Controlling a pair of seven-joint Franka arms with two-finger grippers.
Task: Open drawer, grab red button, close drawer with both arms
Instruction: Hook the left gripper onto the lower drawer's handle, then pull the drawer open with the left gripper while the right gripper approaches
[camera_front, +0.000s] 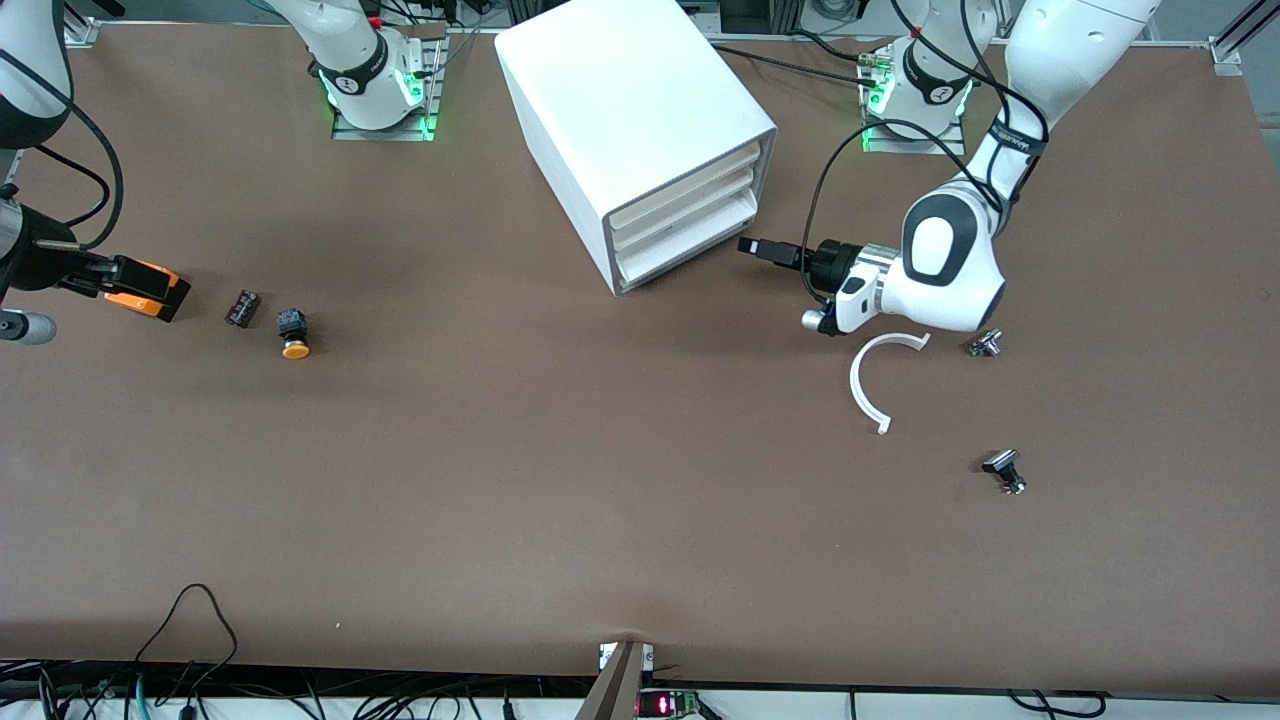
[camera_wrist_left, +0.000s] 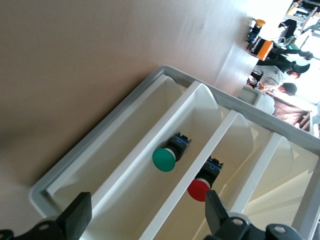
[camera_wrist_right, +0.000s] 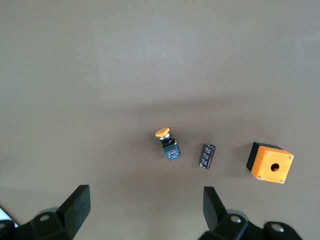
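Note:
The white cabinet (camera_front: 640, 110) stands between the two arm bases. Its three tray drawers are pushed in, the middle drawer (camera_front: 690, 215) among them. My left gripper (camera_front: 757, 247) hovers open just in front of the drawer fronts. In the left wrist view its fingers (camera_wrist_left: 75, 217) frame the trays with nothing between them. The red-capped button (camera_wrist_left: 199, 190) lies in one tray and a green-capped button (camera_wrist_left: 164, 159) in the tray beside it. Which tray holds the red one I cannot tell. My right gripper (camera_wrist_right: 145, 212) is open and empty, high over the table at the right arm's end.
Near the right arm's end lie a yellow-capped button (camera_front: 293, 335), a small black cylinder (camera_front: 242, 307) and an orange box with a hole (camera_front: 150, 290). A white curved strip (camera_front: 880, 385) and two small metal parts (camera_front: 987, 344) (camera_front: 1005, 470) lie near the left arm.

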